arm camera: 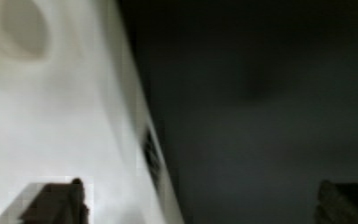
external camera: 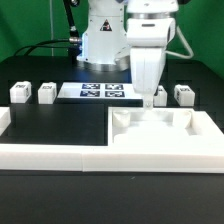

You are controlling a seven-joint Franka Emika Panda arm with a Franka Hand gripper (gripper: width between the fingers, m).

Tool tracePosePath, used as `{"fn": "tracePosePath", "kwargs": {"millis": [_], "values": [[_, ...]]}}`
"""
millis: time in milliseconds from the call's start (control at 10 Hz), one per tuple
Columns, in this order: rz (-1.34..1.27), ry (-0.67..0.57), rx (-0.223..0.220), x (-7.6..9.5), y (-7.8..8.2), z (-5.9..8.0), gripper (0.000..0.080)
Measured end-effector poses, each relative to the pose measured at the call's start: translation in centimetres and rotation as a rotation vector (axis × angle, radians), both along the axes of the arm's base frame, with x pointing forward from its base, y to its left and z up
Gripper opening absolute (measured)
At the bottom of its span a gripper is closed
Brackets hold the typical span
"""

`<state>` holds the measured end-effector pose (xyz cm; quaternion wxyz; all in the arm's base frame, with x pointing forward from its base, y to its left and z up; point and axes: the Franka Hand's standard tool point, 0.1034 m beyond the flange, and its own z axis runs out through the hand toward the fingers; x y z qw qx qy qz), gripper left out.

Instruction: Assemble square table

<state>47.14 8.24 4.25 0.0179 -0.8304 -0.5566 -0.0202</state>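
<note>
The white square table top [external camera: 150, 135] lies tray-like with its raised rim at the front on the exterior view's right. My gripper [external camera: 148, 102] hangs straight down over its far rim. In the wrist view the top [arm camera: 51, 110] is a blurred white surface, with one dark fingertip [arm camera: 51, 205] over it and the other fingertip [arm camera: 350, 205] over the black table. The gripper [arm camera: 201, 208] is open wide and holds nothing. Two leg blocks [external camera: 18, 93] [external camera: 46, 93] stand at the back left. Two more [external camera: 162, 96] [external camera: 183, 94] stand at the back right, beside the gripper.
The marker board [external camera: 100, 92] lies flat at the back middle. The long low white border wall [external camera: 50, 155] runs along the front and up the left side. The robot's base [external camera: 100, 40] stands behind the board.
</note>
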Motion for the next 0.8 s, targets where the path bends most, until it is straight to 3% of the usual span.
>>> {"fn": "tracePosePath", "kwargs": {"millis": [200,400,500,600,800], "values": [[-0.24,0.011,-0.001,-0.1,3.0,1.0,0.0649],[-0.473,0.008,0.004,1.1,5.1,3.1,0.0649],[-0.554,-0.005,0.041,0.4,5.1,1.9,0.0649],[-0.628,0.043,0.021,-1.0,4.9,0.9,0.0649],[-0.726,0.041,0.029,-0.6,5.1,1.1,0.0649]]}}
